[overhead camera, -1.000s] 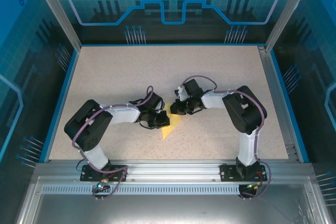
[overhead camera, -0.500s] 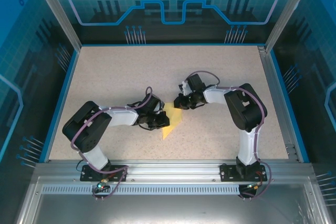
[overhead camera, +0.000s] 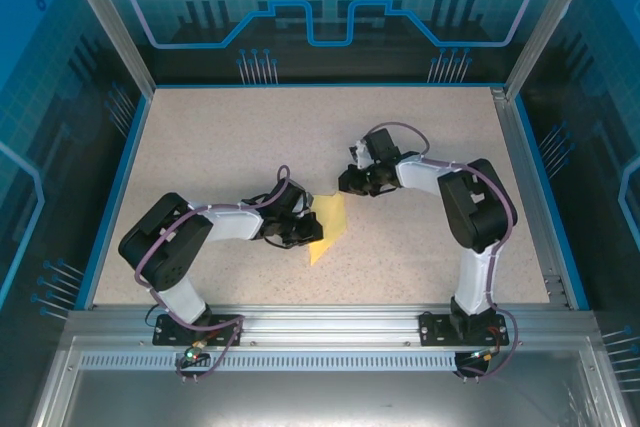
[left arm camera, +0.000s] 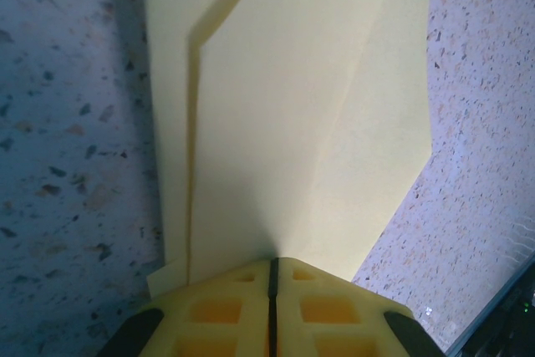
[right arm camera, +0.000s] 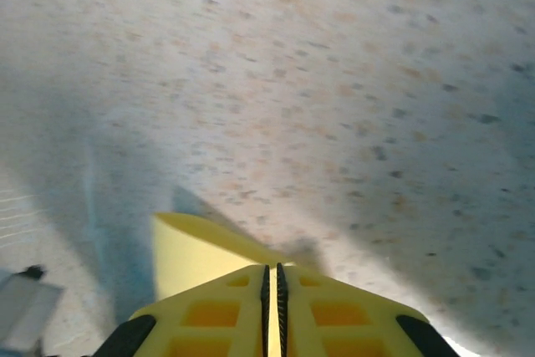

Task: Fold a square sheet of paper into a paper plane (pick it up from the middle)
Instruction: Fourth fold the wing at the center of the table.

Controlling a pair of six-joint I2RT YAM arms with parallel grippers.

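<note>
The yellow sheet of paper [overhead camera: 330, 225] lies on the table between the arms, folded into overlapping layers with a point toward the near edge. In the left wrist view the paper [left arm camera: 284, 106] shows slanted creases and a flap. My left gripper [overhead camera: 303, 232] is shut, and its tips [left arm camera: 272, 261] rest on the paper's left part. My right gripper [overhead camera: 344, 185] is just beyond the sheet's far corner. Its jaws [right arm camera: 271, 267] are together but for a hairline slit. A lifted edge of the paper [right arm camera: 188, 257] runs up to them; whether it is pinched is unclear.
The speckled tabletop [overhead camera: 230, 147] is bordered by a blue rim and metal frame posts [overhead camera: 105, 22]. Both arm bases stand on the rail at the near edge [overhead camera: 320, 327]. Open table lies behind and to both sides of the arms.
My right gripper has drawn back up and to the right, from over the sheet to just past its far corner. The left gripper has stayed on the paper, which has hardly moved.
</note>
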